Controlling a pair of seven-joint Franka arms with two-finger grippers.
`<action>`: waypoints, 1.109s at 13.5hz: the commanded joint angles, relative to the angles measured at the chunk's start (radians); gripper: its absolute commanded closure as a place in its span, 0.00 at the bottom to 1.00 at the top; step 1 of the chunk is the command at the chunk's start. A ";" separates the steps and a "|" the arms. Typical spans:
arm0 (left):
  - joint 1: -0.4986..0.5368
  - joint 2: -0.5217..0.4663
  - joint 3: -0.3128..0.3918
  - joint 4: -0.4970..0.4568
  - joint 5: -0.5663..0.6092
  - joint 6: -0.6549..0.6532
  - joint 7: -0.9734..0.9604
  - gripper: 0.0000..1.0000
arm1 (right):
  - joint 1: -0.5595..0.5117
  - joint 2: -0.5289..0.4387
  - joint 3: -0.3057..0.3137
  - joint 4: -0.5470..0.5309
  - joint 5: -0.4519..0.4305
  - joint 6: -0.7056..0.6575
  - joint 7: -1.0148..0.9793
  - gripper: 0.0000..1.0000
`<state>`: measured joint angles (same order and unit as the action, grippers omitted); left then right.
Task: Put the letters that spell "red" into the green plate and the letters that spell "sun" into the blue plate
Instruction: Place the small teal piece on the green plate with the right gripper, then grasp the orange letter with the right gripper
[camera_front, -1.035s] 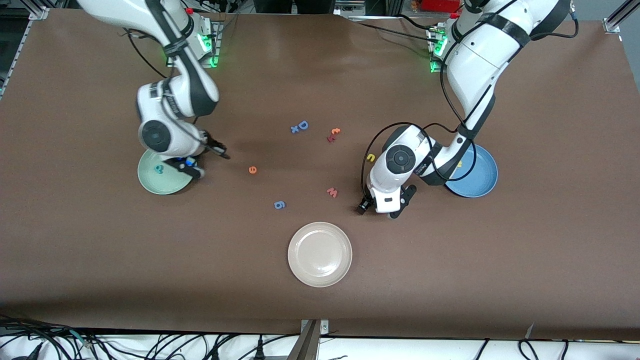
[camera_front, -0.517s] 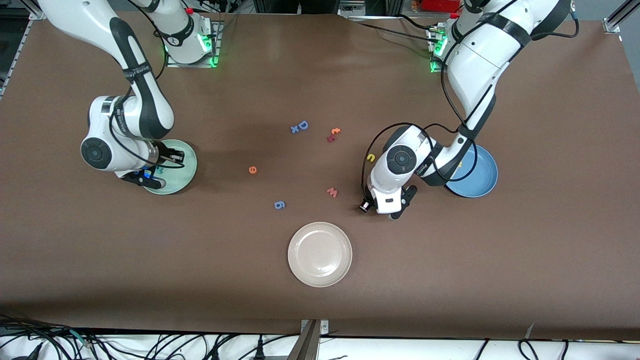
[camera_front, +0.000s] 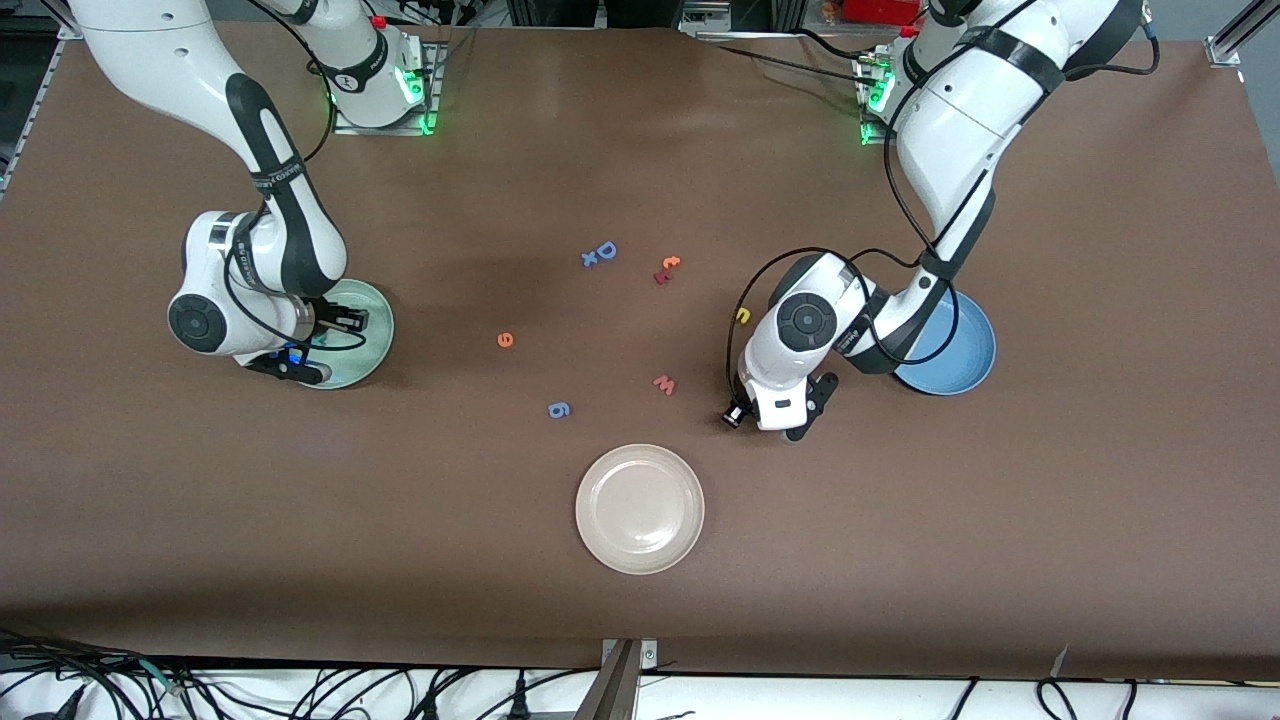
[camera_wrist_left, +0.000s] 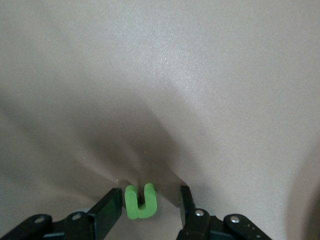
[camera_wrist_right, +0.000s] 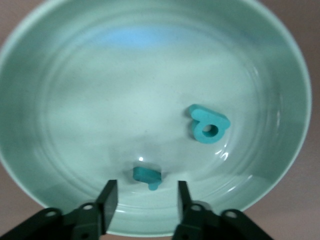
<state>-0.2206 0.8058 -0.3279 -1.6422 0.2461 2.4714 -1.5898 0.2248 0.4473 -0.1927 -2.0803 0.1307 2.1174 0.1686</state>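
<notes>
Over at the right arm's end, right gripper (camera_wrist_right: 144, 199) above the green plate (camera_front: 372, 305), jaws parted around nothing; teal r (camera_wrist_right: 147, 177) and teal d (camera_wrist_right: 208, 125) lying inside. Orange e (camera_front: 505, 340) loose mid-table. Yellow u (camera_front: 742, 316) nearby. Left gripper (camera_wrist_left: 146, 209) low, fingers straddling the green n (camera_wrist_left: 140, 201), apparently not clamped. Blue plate (camera_front: 975, 345) beside that arm.

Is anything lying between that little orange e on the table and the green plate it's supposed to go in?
Nothing visible does. The orange e lies on bare table, and the stretch between it and the green plate holds no letters; the right gripper hangs over that plate.
</notes>
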 joint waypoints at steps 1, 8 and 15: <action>-0.005 0.010 0.010 0.018 0.042 -0.014 -0.022 0.44 | 0.005 -0.056 0.009 0.067 -0.005 -0.061 0.012 0.01; -0.009 0.007 0.010 0.016 0.044 -0.045 -0.022 0.55 | 0.019 -0.056 0.203 0.258 0.020 -0.148 0.205 0.01; -0.011 0.007 0.010 0.016 0.044 -0.051 -0.022 0.64 | 0.145 0.037 0.251 0.247 0.017 0.070 0.278 0.01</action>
<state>-0.2225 0.8046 -0.3278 -1.6320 0.2469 2.4483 -1.5897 0.3359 0.4544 0.0611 -1.8383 0.1385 2.1447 0.4389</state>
